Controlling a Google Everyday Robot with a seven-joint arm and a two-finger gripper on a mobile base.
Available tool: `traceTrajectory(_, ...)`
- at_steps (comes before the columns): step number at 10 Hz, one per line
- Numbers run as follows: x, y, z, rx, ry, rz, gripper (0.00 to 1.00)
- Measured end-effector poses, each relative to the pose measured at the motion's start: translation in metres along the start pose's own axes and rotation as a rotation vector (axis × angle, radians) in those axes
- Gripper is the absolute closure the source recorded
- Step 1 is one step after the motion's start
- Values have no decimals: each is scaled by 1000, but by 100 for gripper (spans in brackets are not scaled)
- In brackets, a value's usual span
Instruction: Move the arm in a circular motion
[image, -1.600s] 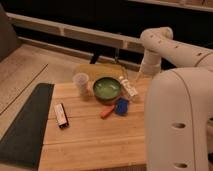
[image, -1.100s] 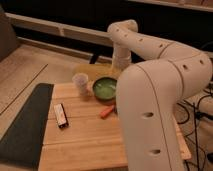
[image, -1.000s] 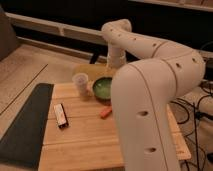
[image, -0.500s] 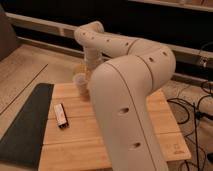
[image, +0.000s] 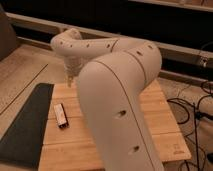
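Note:
The big cream-white arm (image: 117, 100) with small round holes fills the middle of the camera view. Its thick near segment runs from the bottom up to an elbow at the right. A thinner segment (image: 85, 46) reaches left and bends down over the back left of the wooden table (image: 167, 125). The gripper (image: 70, 82) hangs below that bend, well above the table's back left part. It is largely hidden behind the near segment.
A small dark and white bar-shaped item (image: 61, 115) lies on the table's left part. A dark mat (image: 25, 125) lies on the floor left of the table. Cables (image: 197, 107) trail at the right. A dark wall with a ledge runs behind.
The arm has swung from right to left across the table. It now hides the green bowl, the cup and the other small items at the back.

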Motion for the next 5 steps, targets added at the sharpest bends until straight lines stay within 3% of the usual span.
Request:
traceTrajectory(2, 19, 36, -2, -40, -24, -53, 35)
traceTrajectory(5, 51, 62, -3, -90, -27, -115, 35)
